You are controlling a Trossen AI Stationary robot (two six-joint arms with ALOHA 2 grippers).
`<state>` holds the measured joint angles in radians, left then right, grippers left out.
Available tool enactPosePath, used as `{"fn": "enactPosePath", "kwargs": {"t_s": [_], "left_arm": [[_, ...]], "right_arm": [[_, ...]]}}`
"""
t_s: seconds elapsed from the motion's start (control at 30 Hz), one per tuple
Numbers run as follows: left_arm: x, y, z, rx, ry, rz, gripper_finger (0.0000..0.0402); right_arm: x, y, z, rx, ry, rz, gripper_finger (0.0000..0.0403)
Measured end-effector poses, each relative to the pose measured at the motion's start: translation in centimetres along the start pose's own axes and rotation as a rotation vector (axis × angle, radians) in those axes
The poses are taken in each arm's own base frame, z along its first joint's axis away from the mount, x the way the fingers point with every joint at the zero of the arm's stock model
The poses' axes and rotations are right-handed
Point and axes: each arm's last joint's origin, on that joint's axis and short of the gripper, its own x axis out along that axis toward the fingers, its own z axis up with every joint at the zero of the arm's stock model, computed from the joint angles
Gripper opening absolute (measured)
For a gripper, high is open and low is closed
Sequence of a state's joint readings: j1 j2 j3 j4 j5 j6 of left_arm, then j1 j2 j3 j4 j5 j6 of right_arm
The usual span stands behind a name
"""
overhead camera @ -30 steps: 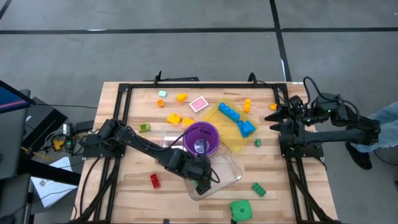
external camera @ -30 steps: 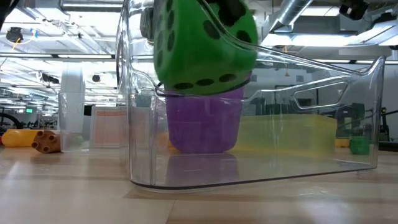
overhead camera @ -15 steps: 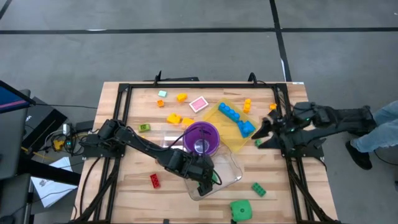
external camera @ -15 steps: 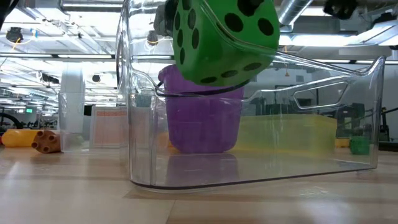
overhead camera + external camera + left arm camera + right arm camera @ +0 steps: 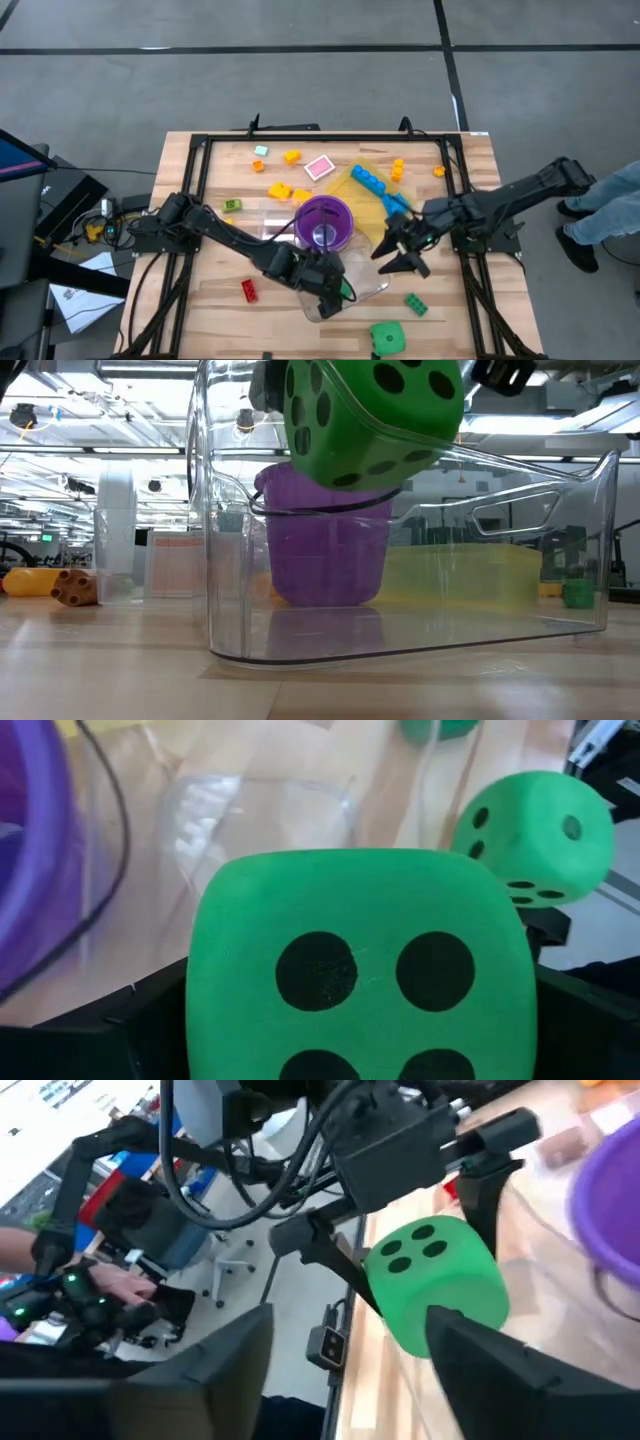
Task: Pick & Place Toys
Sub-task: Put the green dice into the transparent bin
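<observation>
a green die (image 5: 360, 970) sits between the left tool's dark fingers (image 5: 590, 1020), second die (image 5: 530, 838) beyond.

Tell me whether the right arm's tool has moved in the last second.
Yes. The right tool has swung in from the table's right edge toward the purple cup, in front of the yellow tray.

The cup (image 5: 324, 223) stood mid-desk (image 5: 200, 310), touching the tub (image 5: 368, 272) in front of it. The left gripper (image 5: 328, 289) hung over that tub, clamped on a die (image 5: 372, 420). A second die (image 5: 387, 337) lay at the front edge — the right gripper (image 5: 397, 247) hovered beside the tub's right side. Bricks (image 5: 381, 192) lay on the tray (image 5: 362, 212) behind.
</observation>
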<state>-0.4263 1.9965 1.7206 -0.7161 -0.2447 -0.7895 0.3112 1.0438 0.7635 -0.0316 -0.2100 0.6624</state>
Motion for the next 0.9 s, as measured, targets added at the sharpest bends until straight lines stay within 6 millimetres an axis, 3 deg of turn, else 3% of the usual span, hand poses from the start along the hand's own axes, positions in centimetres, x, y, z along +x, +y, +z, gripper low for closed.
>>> {"fn": "enactPosePath", "kwargs": {"t_s": [0.13, 0.27, 0.33, 0.63, 0.9], "left_arm": [[-0.2, -0.5, -0.4, 0.009, -0.004, -0.017, 0.04], [-0.3, -1.1, -0.6, 0.014, -0.016, -0.04, 0.04], [-0.3, -1.2, -0.7, 0.017, -0.015, -0.042, 0.04], [-0.3, -1.1, -0.6, 0.015, -0.043, -0.016, 0.04], [-0.3, -0.7, -0.8, 0.024, -0.041, 0.034, 0.04]], "right_arm": [[1.6, -0.4, -0.3, 0.0, 0.012, -0.007, 0.0164], [3.1, -0.6, -0.3, -0.014, -0.012, 0.019, 0.0044], [3.9, -0.7, -0.3, -0.024, -0.025, 0.033, 0.0013], [7.1, -1.2, -1.2, -0.036, -0.039, 0.077, 0.0001], [9.6, -1.4, -0.7, -0.055, -0.023, 0.06, 0.0001]]}}
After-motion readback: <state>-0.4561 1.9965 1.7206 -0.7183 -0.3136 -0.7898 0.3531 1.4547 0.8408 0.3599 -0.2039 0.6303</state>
